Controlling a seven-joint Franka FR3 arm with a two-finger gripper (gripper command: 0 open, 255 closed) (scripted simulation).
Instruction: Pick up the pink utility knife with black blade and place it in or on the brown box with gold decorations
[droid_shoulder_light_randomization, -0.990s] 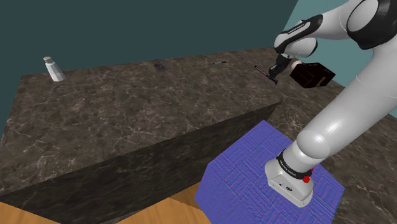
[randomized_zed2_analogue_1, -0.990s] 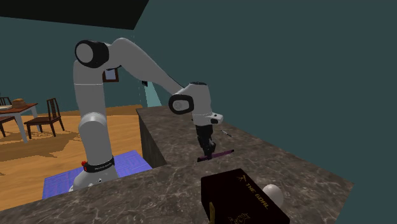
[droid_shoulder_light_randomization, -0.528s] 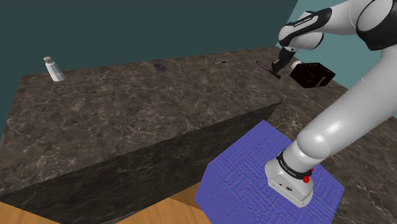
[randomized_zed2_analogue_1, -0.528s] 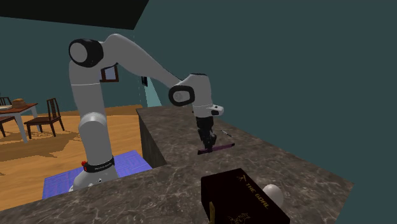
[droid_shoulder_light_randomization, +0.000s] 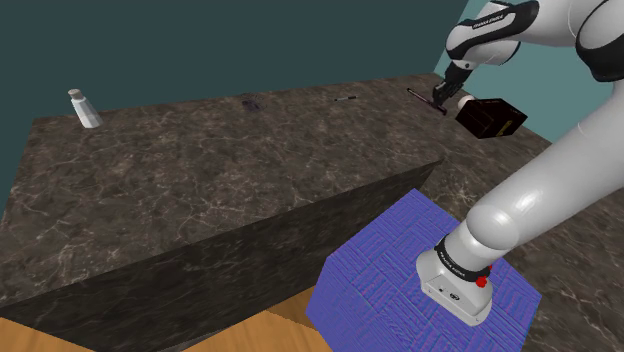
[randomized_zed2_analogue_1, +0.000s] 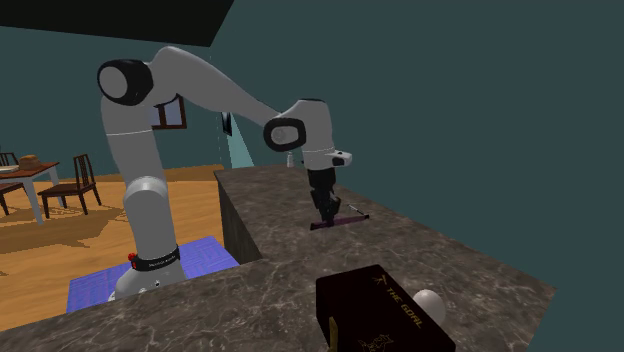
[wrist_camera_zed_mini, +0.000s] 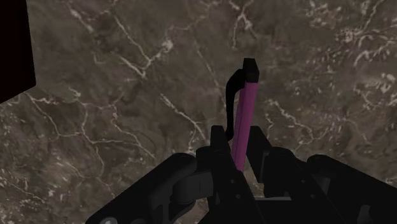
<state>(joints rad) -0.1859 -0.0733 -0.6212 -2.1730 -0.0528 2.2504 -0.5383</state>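
The black gripper (randomized_zed2_analogue_1: 326, 212) is clamped on the pink utility knife (randomized_zed2_analogue_1: 341, 222). Its two fingers (wrist_camera_zed_mini: 217, 137) squeeze the magenta handle from both sides. The handle, with a black strip along one edge, juts past the fingertips above the dark marble counter (wrist_camera_zed_mini: 114, 95).

In the shoulder view the knife sticks out at 9 o'clock of the gripper, level and clear of the countertop. The dark brown box (droid_shoulder_light_randomization: 490, 118) with gold decorations sits on the counter at 4 o'clock of the gripper, near but apart. A small pen-like thing (droid_shoulder_light_randomization: 345, 98) lies at 9 o'clock of the knife. A white shaker (droid_shoulder_light_randomization: 84, 108) stands far off in the same direction.

In the second exterior view the box lies at 5 o'clock of the gripper. A white rounded thing (randomized_zed2_analogue_1: 430, 303) lies just beside the box at its 3 o'clock.
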